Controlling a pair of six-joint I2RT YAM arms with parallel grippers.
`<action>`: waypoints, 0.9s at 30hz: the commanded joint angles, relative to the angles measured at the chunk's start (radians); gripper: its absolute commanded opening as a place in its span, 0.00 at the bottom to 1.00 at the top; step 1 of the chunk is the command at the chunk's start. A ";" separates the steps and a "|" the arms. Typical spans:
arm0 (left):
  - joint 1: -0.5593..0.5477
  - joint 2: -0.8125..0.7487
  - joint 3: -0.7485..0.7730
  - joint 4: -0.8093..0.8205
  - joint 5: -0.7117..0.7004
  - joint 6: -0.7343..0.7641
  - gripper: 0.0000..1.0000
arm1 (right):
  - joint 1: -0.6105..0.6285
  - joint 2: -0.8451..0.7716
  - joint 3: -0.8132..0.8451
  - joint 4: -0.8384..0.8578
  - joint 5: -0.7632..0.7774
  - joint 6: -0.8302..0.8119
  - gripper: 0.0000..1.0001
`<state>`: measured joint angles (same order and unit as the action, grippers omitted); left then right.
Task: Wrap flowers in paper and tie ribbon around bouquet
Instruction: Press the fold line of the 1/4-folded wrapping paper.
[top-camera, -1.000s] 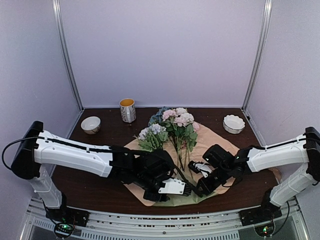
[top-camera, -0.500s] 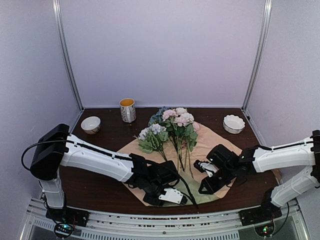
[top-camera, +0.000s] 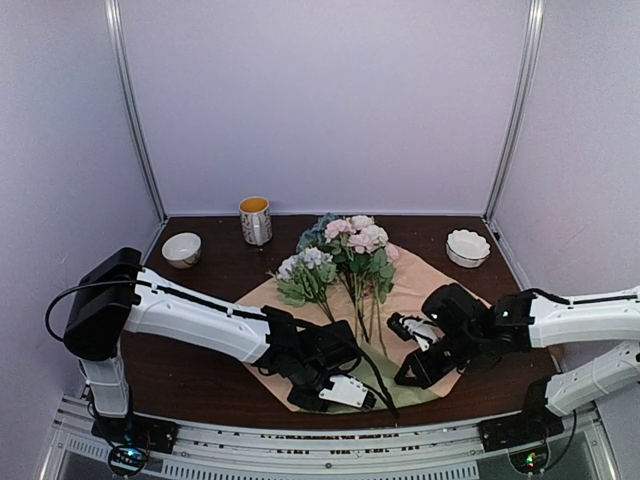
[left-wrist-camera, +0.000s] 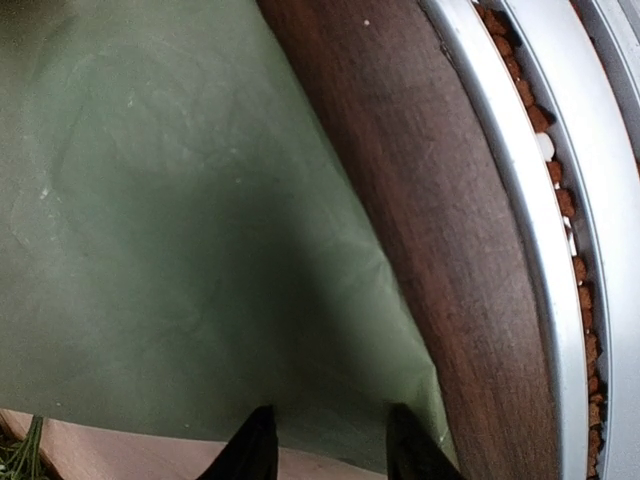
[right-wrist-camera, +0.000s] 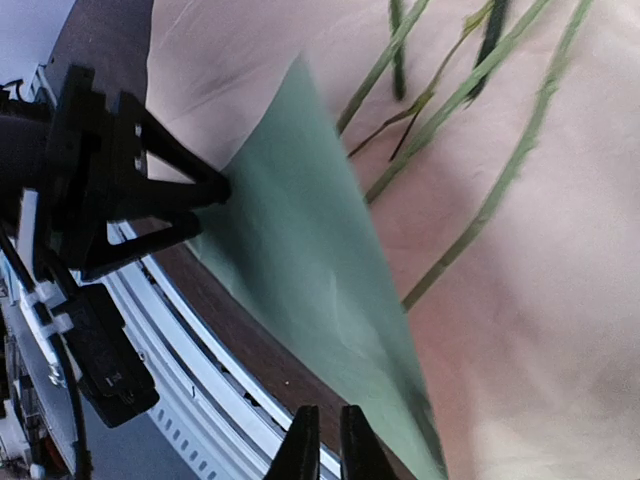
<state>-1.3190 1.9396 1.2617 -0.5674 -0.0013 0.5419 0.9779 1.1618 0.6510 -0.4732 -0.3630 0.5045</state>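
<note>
Draw the sage-and-tan paper sheet (top-camera: 420, 288) snug over the long-stemmed pastel flowers (top-camera: 350, 240) (left gripper (left-wrist-camera: 330, 420) parted astride it, right gripper (right-wrist-camera: 325, 428) nearly clenched, empty).

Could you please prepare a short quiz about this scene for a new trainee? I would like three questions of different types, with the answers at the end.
1. True or false: the flowers stand upright in a vase.
2. Multiple choice: the paper has its near corner folded over. Which colour does that corner show? A) sage green B) red C) white
3. Short answer: how many bowls are on the table?

Key
1. False. They lie on the paper, with the blooms toward the back.
2. A.
3. Two: the left bowl and the right bowl, both at the back.
</note>
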 joint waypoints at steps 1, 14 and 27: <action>0.005 0.008 -0.004 0.004 0.006 -0.026 0.41 | 0.016 0.104 -0.070 0.116 -0.052 0.102 0.00; 0.004 -0.019 -0.038 -0.001 -0.022 -0.048 0.41 | 0.024 0.116 -0.155 -0.177 0.288 0.271 0.00; 0.005 -0.024 -0.044 -0.001 -0.020 -0.046 0.41 | 0.112 -0.048 -0.016 -0.449 0.360 0.332 0.00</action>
<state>-1.3190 1.9289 1.2415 -0.5476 -0.0212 0.5030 1.0771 1.1728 0.5362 -0.7647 -0.0856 0.8425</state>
